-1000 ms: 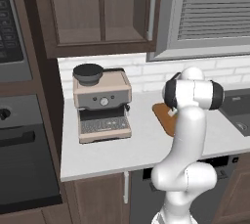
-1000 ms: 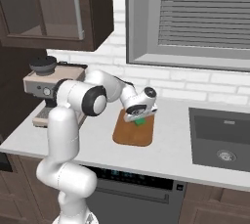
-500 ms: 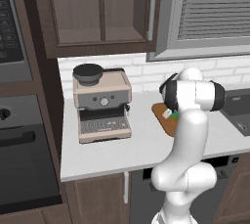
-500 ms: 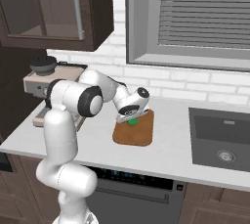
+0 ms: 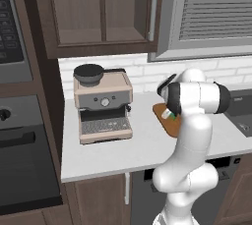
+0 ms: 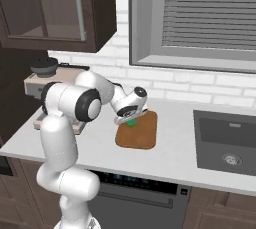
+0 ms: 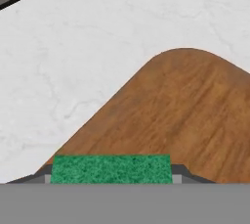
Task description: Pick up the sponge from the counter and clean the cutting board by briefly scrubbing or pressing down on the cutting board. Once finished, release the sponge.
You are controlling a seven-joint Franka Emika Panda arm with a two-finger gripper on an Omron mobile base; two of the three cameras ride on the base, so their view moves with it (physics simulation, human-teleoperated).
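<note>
Hand pinching the sponge on the cutting board's far-left part

The hand point(image 6: 131, 119) grips the green sponge point(image 6: 132, 122) between its two fingers; in the hand view the sponge point(image 7: 111, 169) sits squeezed between the dark fingertips point(image 7: 179, 173), its green face towards the camera, right over the brown cutting board point(image 7: 171, 120). Since a second ago the hand has slid with the sponge from the board's far-right part across to its left side, nearer the coffee machine point(image 6: 50, 90). The cutting board point(image 6: 137, 130) lies flat on the pale surface point(image 6: 170, 153), unmoved, between the coffee machine and the sink point(image 6: 227, 143). In the left base view the arm's elbow hides most of the cutting board point(image 5: 167, 121), and a bit of the sponge point(image 5: 168, 115) shows at its edge.
</note>
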